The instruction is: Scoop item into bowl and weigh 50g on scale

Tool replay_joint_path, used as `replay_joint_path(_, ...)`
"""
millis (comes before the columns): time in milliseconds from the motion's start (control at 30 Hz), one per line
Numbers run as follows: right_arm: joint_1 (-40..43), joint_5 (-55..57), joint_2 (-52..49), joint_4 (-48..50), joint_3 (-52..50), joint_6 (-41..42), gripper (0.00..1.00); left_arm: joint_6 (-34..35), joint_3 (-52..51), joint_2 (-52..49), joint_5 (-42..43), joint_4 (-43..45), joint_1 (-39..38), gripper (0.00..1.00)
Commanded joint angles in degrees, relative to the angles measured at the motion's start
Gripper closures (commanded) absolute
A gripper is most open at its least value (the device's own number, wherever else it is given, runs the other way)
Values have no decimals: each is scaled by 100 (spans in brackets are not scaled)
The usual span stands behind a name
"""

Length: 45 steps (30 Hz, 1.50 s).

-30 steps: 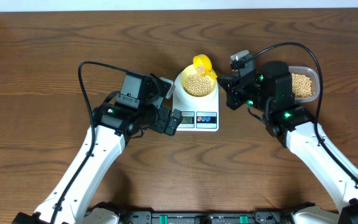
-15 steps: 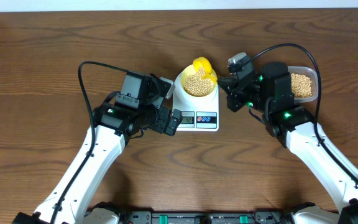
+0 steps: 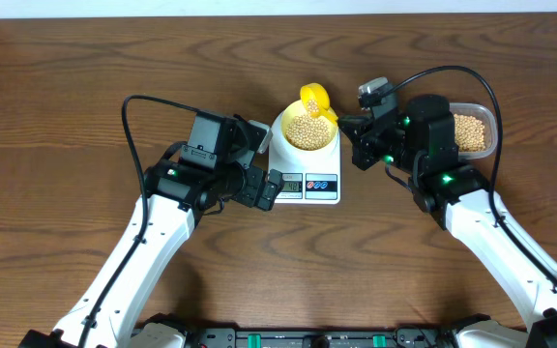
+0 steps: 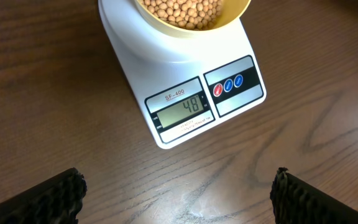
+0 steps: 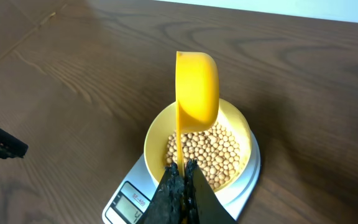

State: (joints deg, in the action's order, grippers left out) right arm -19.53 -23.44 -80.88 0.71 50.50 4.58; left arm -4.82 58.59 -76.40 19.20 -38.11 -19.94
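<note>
Holding the scoop point(image 5: 197, 87) by its handle, the right gripper point(image 5: 181, 177) is clenched on it. The right arm comes in from the lower right with the elbow out, and the wrist points left toward the scale point(image 4: 135, 62). The scoop cup is rolled on its side above the far rim of the bowl point(image 5: 154, 134). The overhead view shows a few beans in the cup.

The bowl sits on the scale platform, mostly full of beans point(image 5: 207, 152). The display point(image 4: 182, 107) reads 48.

The left arm reaches up from the lower left, forearm angled inward, wrist turned toward the scale's front-left corner. The left gripper point(image 4: 179, 202) hovers just beside that corner, jaws spread wide and released, with only bare table point(image 3: 66, 77) between the fingers. Its camera looks down on the display and buttons.

The tub point(image 3: 472, 132) with more beans sits behind the right wrist, well apart from the scale.
</note>
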Motion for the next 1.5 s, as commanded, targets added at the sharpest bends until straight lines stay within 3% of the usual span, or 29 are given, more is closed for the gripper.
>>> replay_joint_path(0, -17, 39, 101, 13, 39, 181, 99, -94, 35, -44, 24, 2, -2, 3)
replay_joint_path(200, -17, 39, 101, -9, 39, 81, 99, -94, 33, -44, 24, 2, -2, 3)
replay_joint_path(367, -101, -39, 101, -240, 39, -920, 99, -94, 35, -44, 24, 2, -2, 3)
replay_joint_path(500, -120, 98, 96, -341, 39, -1001, 99, -94, 33, -44, 24, 4, -2, 3)
replay_joint_path(633, -118, 195, 96, -282, 39, -817, 99, -94, 33, -44, 24, 4, -2, 3)
replay_joint_path(933, -76, 188, 98, 2, 39, 463, 99, -94, 35, -44, 24, 2, -2, 3)
replay_joint_path(1067, -76, 190, 98, -2, 39, 396, 99, -94, 33, -44, 24, 4, -2, 3)
replay_joint_path(1267, -195, 280, 94, -313, 39, -833, 99, -94, 33, -44, 24, 4, -2, 3)
replay_joint_path(1467, -109, 295, 96, 96, 39, 354, 99, -94, 33, -44, 24, 2, -2, 3)
